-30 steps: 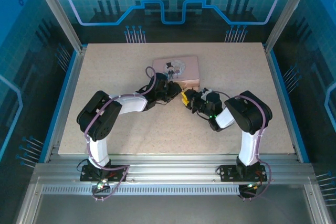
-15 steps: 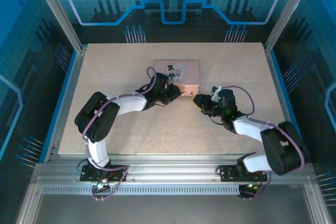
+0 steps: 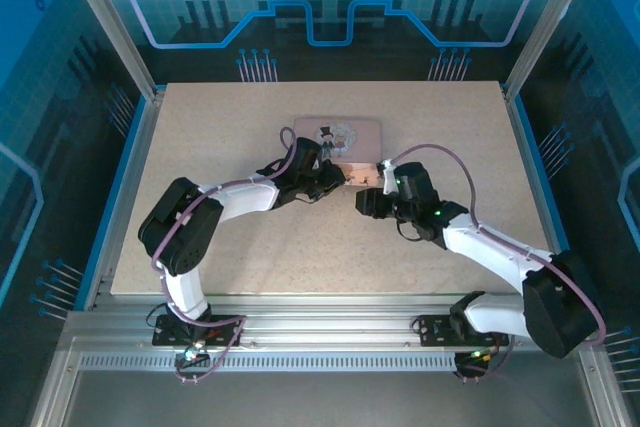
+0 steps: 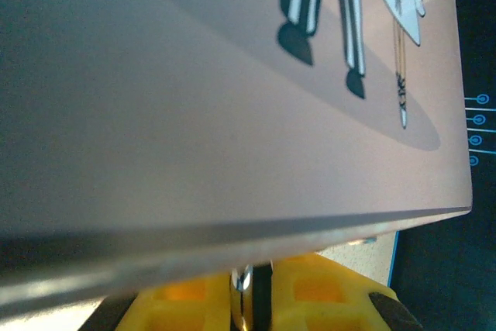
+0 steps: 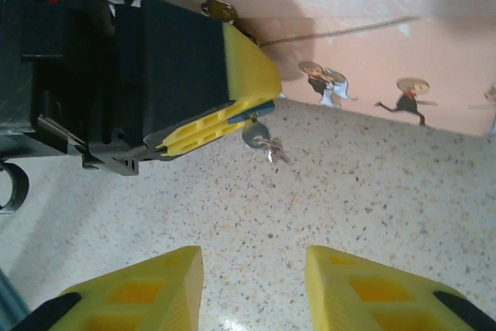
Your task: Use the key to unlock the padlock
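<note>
biggest worry: a dangling key (image 5: 262, 139). pinched only by its ring in the closed left gripper (image 5: 260, 102), hanging free just above the desk (image 5: 372, 207), so likely to swing or twist at the slightest nudge. could easily be knocked askew, or tugged out and dropped, by a careless approach from the right gripper (image 5: 252, 257), open with nothing between its jaws, raised over the desk and aimed at the key from near by. with a close too early or off to one side, probably a grab on the ring instead of the blade, and then no way to line up with a keyhole.

second worry: the padlock (image 5: 218, 10). seemingly the small brassy bit peeking over the left gripper, right at the front edge of the pink tin (image 5: 387, 52); too small and too hidden to be sure, keyhole not visible. hard to reach with the left gripper parked just in front of it, and some risk of shoving the tin across the desk while probing.

as for containers: just the pink tin, lid down by the look of it, resting on the desk close behind both grippers. contents hidden.
</note>
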Robot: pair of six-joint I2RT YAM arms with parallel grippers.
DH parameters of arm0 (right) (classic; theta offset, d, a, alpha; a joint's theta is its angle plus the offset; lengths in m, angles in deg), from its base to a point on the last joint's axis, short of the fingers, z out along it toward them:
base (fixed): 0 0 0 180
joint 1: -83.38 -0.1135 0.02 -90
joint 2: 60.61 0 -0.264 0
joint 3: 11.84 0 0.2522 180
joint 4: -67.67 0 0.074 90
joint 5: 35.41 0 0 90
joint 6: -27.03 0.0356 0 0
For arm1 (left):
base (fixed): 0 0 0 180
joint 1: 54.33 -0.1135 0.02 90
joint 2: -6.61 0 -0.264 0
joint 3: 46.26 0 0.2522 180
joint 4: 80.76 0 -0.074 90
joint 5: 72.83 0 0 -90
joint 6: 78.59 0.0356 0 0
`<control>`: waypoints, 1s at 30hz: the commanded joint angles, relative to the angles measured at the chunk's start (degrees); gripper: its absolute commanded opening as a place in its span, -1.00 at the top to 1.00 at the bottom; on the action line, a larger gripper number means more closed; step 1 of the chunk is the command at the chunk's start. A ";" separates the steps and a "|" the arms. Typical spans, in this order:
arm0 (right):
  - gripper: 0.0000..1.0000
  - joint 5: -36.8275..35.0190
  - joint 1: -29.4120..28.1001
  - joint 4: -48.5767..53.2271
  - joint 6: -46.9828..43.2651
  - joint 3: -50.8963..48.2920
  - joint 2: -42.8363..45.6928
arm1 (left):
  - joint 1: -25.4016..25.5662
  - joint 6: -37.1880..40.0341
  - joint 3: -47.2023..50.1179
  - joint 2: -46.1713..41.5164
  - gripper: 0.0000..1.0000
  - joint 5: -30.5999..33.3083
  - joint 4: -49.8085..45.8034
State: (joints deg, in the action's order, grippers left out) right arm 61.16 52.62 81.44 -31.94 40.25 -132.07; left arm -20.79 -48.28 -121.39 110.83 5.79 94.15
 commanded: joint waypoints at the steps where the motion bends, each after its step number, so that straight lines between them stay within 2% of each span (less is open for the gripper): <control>1: 0.15 -3.84 -2.02 1.29 -7.37 2.77 -2.36 | 0.47 -2.30 -1.74 -2.45 0.96 -3.31 -1.03; 14: 0.00 -4.89 -3.62 -5.72 -11.51 6.16 -11.54 | 0.38 -3.05 -2.93 -2.45 0.95 -4.81 -1.81; 30: 0.11 -2.89 -2.48 -4.78 -14.28 11.75 -17.86 | 0.25 -3.76 -3.50 -2.01 0.95 -6.24 -1.64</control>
State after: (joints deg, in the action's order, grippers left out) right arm 57.40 49.69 77.13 -44.71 49.71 -148.92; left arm -20.81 -49.26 -122.68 110.79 4.61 92.55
